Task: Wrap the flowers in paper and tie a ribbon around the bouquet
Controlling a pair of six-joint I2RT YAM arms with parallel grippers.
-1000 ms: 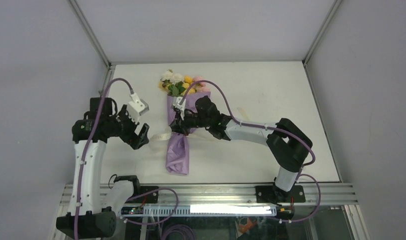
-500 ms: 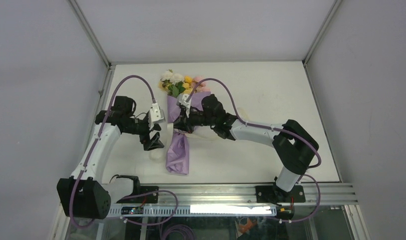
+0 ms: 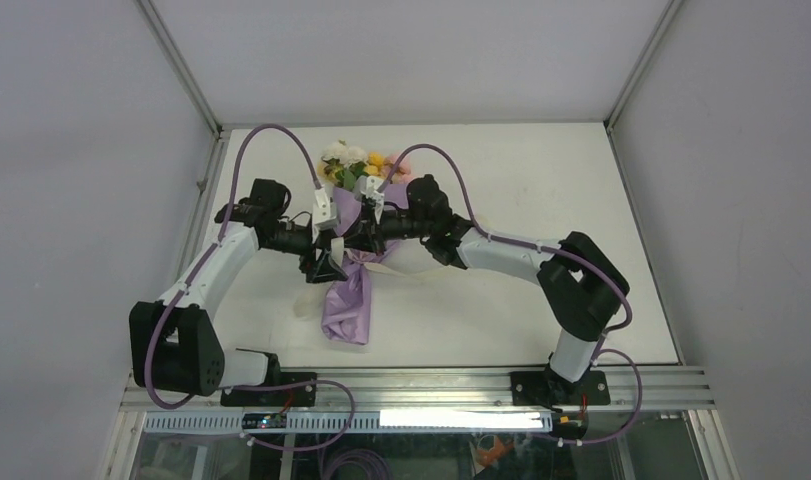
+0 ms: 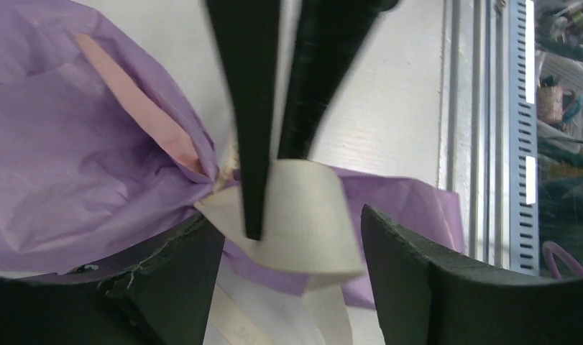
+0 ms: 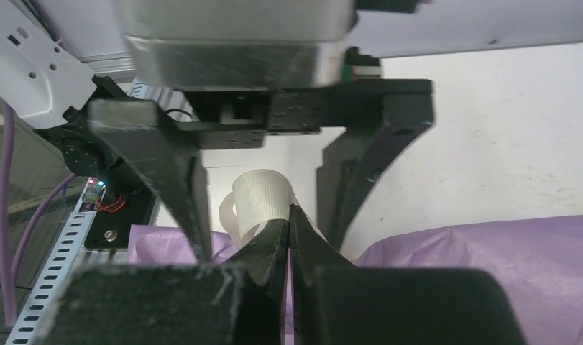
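Your left claw (image 3: 328, 262) stood with its jaws apart on either side of the cream ribbon (image 4: 303, 208) loop at the pinched waist of the bouquet (image 3: 347, 300), which lay on the counter (image 3: 541, 180) between the arms. Your right claw (image 5: 290, 215) was clamped together on that loop. Soft and limp, the ribbon looked best pinched flat across its width near the waist, since the thin paper (image 4: 72, 165) would likely tear if tugged.
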